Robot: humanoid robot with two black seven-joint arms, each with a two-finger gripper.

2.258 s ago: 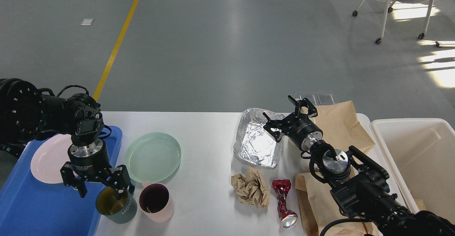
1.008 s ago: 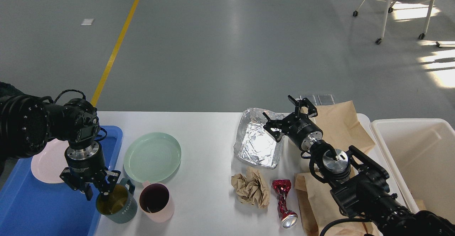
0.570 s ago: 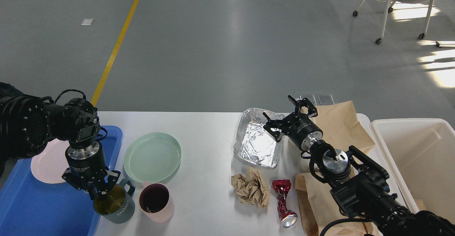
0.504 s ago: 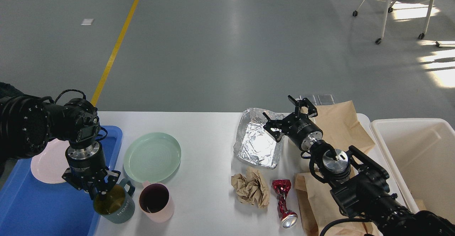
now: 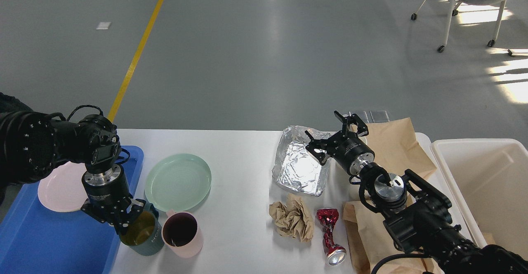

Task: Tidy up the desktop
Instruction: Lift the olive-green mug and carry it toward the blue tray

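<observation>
The desktop [image 5: 243,158] is a white, matte top with rounded corners, filling the lower half of the view below grey floor. At its right end stands a cream bin [image 5: 495,183]; at its left end a blue tray [image 5: 24,241] holds a pink plate [image 5: 55,189]. Brown paper [image 5: 396,146] spreads across the right side under the right arm. Nearer the middle lie a foil tray [image 5: 299,171], a green plate [image 5: 178,182], a crumpled paper ball [image 5: 293,221] and a crushed red can [image 5: 329,235]. A pink cup [image 5: 182,235] stands touching a teal mug [image 5: 144,233] at the tray's edge; white lettering on the mug is too small to read. The left gripper [image 5: 119,223] points down at the mug, its jaws clamped on the near rim. The right gripper [image 5: 336,135] hangs over the foil tray's right edge, jaws apart and holding nothing.
</observation>
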